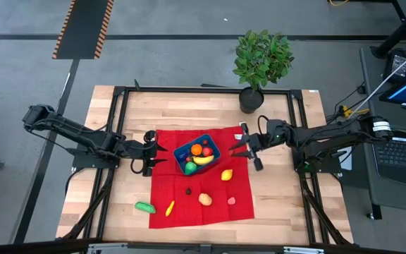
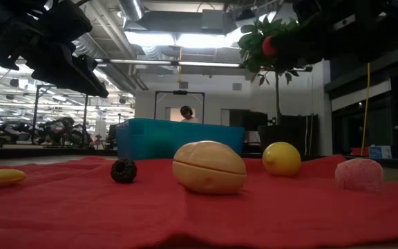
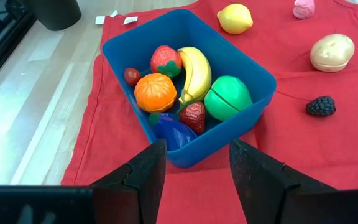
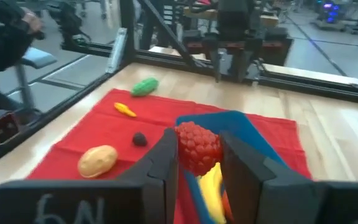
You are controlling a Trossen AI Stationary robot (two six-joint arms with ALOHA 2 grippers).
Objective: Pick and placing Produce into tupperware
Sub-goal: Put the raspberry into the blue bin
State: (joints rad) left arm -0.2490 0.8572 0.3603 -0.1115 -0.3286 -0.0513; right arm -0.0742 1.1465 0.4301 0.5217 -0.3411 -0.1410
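Your right gripper (image 4: 197, 163) is clamping a red raspberry (image 4: 197, 148) between its fingers, hovering above the red cloth (image 1: 210, 204) at the right edge of the blue tupperware (image 1: 211, 147). Your left gripper (image 3: 196, 163) is waiting just left of the tupperware with its jaws parted and nothing in them. Inside the tupperware you are seeing a banana (image 3: 196, 71), an orange (image 3: 155, 91), strawberries and a green fruit (image 3: 227, 97). A lemon (image 1: 227, 175), potato (image 1: 204, 199), blackberry (image 1: 188, 190) and pink piece (image 1: 231, 200) are lying on the cloth.
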